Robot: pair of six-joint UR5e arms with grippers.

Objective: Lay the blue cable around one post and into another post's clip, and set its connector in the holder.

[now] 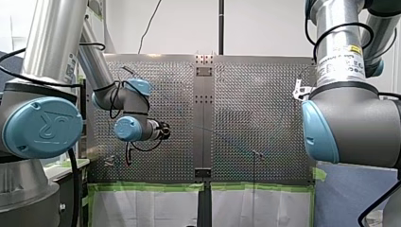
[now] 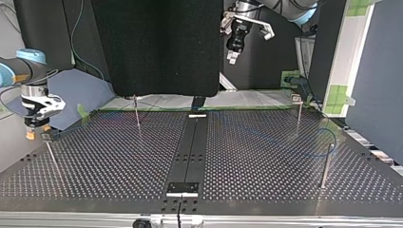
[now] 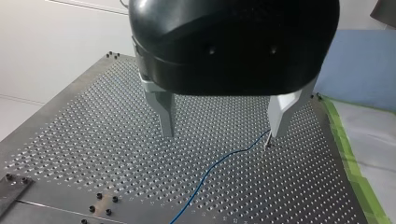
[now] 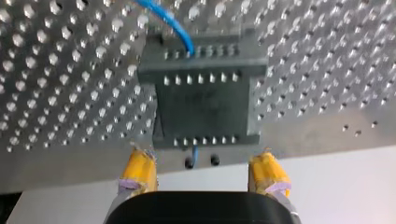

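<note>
Blue cable [image 4: 180,28] enters holder [image 4: 205,100] from far side; short blue end pokes out near side, just ahead of right gripper [image 4: 201,167]. Looks seated, so yellow pads [image 4: 137,170] stand apart, empty, no grip needed. Rest of cable lies slack on desk [image 3: 93,140] beneath left gripper [image 3: 222,133], fingers [image 3: 166,116] spread, holding nothing. Routing at posts unclear.

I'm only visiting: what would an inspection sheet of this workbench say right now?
Surface: perforated metal table, green tape on one edge.
Job's things: blue cable lying on the table, running into the dark holder; thin posts upright.
Clutter: nothing seen.
Grippers: left gripper open, empty; right gripper open, empty, facing the holder.
Cables: black cables along the left arm.
Surroundings: white wall, dark panel.
</note>
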